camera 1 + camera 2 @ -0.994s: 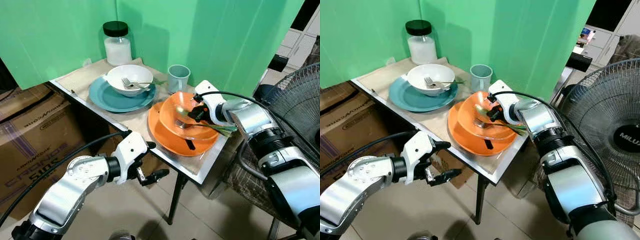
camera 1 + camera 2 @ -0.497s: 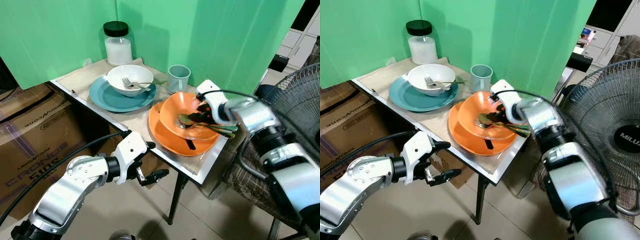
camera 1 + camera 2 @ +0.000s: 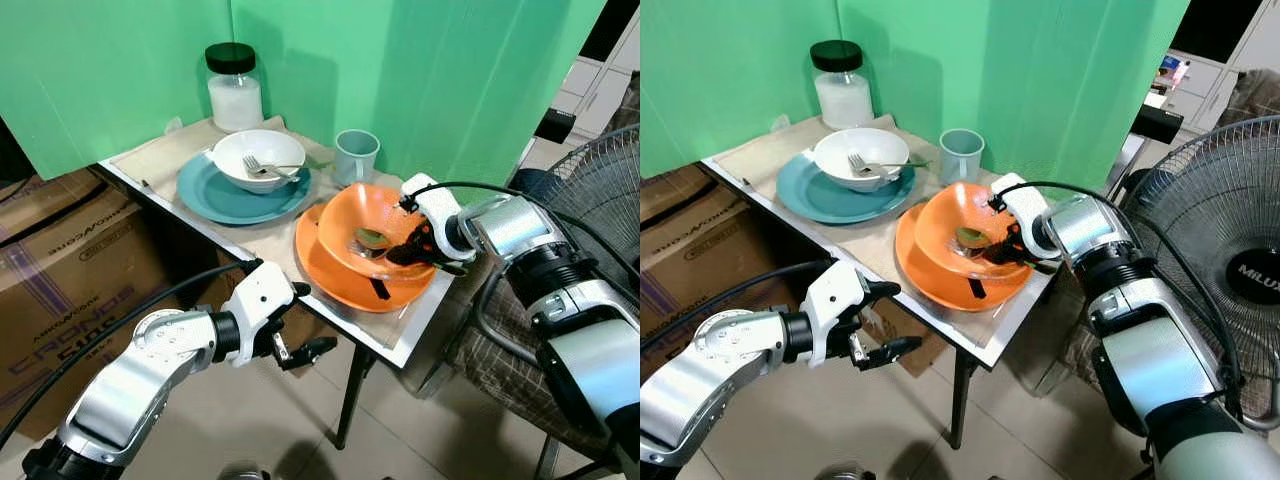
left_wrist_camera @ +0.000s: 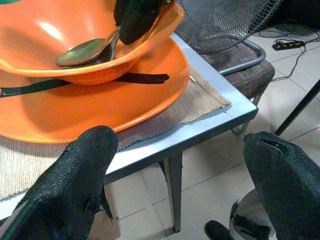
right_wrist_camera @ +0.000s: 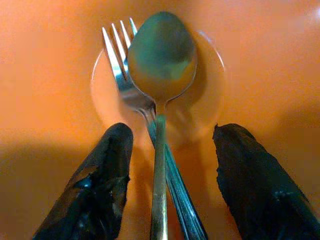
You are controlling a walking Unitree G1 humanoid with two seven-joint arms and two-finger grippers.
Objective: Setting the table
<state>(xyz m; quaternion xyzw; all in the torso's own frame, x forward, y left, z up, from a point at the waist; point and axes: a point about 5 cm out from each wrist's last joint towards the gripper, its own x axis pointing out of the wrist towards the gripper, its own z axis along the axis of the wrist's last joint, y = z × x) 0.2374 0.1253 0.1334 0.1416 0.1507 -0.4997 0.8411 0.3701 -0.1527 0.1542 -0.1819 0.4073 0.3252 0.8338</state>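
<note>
An orange bowl (image 3: 375, 228) sits on an orange plate (image 3: 330, 280) at the table's near right corner. A spoon (image 5: 161, 55) lies over a fork (image 5: 117, 47) on the bowl's bottom. My right gripper (image 3: 410, 250) reaches into the bowl from the right and stands open, one black finger on each side of the two handles, touching neither. My left gripper (image 3: 312, 318) hangs open in the air beyond the table's front edge (image 4: 200, 130), holding nothing. Farther back, a white bowl (image 3: 262, 150) with a fork in it rests on a blue plate (image 3: 215, 200).
A pale blue cup (image 3: 356, 155) stands behind the orange bowl, and a black-lidded jar (image 3: 234, 88) at the back by the green screen. A fan (image 3: 600, 190) and a chair (image 3: 480, 340) are on the right. A cardboard box (image 3: 60, 260) stands at left.
My right gripper has lowered the spoon onto the fork in the orange bowl and opened, leaving them on the bottom. The left arm has not moved.
</note>
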